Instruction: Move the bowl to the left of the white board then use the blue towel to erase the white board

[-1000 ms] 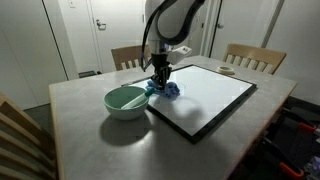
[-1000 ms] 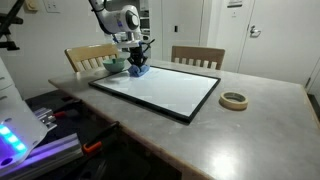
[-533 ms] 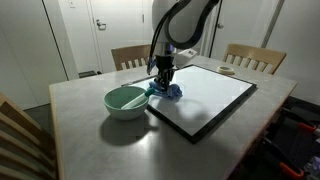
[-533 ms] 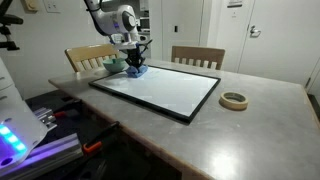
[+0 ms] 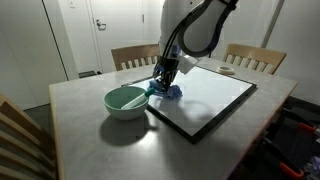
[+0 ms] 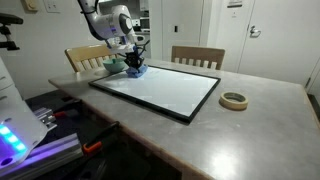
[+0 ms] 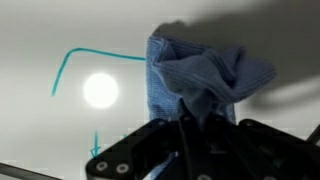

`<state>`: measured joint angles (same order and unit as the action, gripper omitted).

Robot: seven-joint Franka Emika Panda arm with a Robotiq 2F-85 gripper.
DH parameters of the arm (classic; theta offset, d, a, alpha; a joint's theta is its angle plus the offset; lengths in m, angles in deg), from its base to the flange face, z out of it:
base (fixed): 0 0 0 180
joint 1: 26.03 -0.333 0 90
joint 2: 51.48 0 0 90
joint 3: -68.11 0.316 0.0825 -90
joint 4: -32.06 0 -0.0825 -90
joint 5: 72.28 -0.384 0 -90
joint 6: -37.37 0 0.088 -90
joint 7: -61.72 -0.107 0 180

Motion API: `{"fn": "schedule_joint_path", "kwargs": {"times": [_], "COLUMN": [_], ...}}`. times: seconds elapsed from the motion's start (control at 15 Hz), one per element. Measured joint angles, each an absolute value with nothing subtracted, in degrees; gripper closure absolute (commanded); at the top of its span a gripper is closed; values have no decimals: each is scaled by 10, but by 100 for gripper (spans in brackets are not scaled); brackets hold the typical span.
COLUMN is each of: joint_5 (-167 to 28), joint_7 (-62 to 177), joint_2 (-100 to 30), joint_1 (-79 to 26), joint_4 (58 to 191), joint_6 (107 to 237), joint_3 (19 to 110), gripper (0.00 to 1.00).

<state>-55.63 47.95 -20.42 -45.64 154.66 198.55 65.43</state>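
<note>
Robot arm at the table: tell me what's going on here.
The robot's gripper is shut on a small bunched blue towel and holds it on a corner of the large black-framed white board. The wrist view shows teal drawn lines beside the towel, not yet wiped. The round pale-green bowl sits on the grey table, just off the board's edge.

1. The blue towel [image 7: 205, 75] lies bunched on the white board [image 7: 40, 130].
2. The gripper [image 7: 188, 125] enters from the bottom edge, its jaws pinched on the towel's lower folds.
3. A teal drawn line [image 7: 70, 62] runs beside the towel.
4. A round glare spot [image 7: 100, 91] sits below that line.
</note>
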Motion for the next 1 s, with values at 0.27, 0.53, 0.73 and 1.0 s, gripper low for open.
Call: {"fn": "schedule_joint_path", "kwargs": {"times": [0.27,0.53,0.73,1.0], "joint_5": [-571,-585,-588,-591], "joint_7": [482,505,523,550], "joint_2": [-207,-209,-212,-220], "joint_1": [-451,-437,-427,-405], "joint_4": [1557,1566,1574,1595], "joint_6": [2005,2022,2032,2053], "joint_3": [656,667,671,674], "gripper": [98,98,98,98]}}
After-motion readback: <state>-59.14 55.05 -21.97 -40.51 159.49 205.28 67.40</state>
